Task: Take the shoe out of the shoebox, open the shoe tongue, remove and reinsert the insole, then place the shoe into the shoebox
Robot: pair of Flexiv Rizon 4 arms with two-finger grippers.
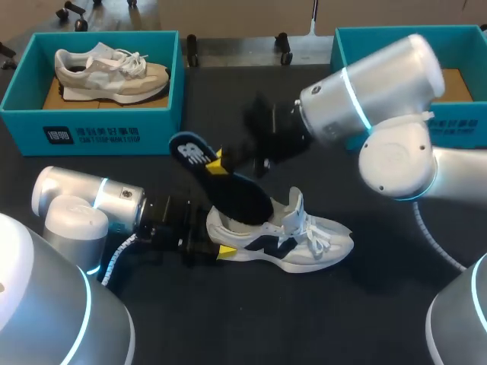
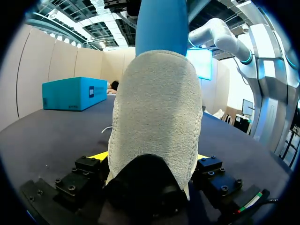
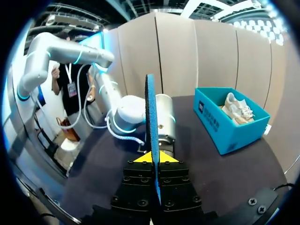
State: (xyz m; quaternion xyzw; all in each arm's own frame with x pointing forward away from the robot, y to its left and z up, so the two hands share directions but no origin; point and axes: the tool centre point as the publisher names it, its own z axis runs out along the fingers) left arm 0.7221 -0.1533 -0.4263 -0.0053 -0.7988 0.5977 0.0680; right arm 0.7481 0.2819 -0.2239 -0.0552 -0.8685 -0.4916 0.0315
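A white sneaker with navy panels (image 1: 293, 239) lies on its sole mid-table. My left gripper (image 1: 216, 238) is shut on its heel. In the left wrist view the fuzzy grey heel (image 2: 154, 112) fills the gap between the two yellow tips. A dark insole (image 1: 221, 182) with a blue underside stands slanted, its lower end inside the shoe's mouth. My right gripper (image 1: 216, 164) is shut on the insole's raised part. The right wrist view shows the insole (image 3: 151, 108) edge-on between the closed fingertips of that gripper (image 3: 153, 157). In the left wrist view the insole (image 2: 159, 23) rises above the heel.
A teal shoebox (image 1: 99, 129) at the back left holds a beige sneaker (image 1: 110, 72); it also shows as the box (image 3: 225, 126) and the box (image 2: 72, 93). A second teal box (image 1: 456, 125) stands at the back right, behind my right arm.
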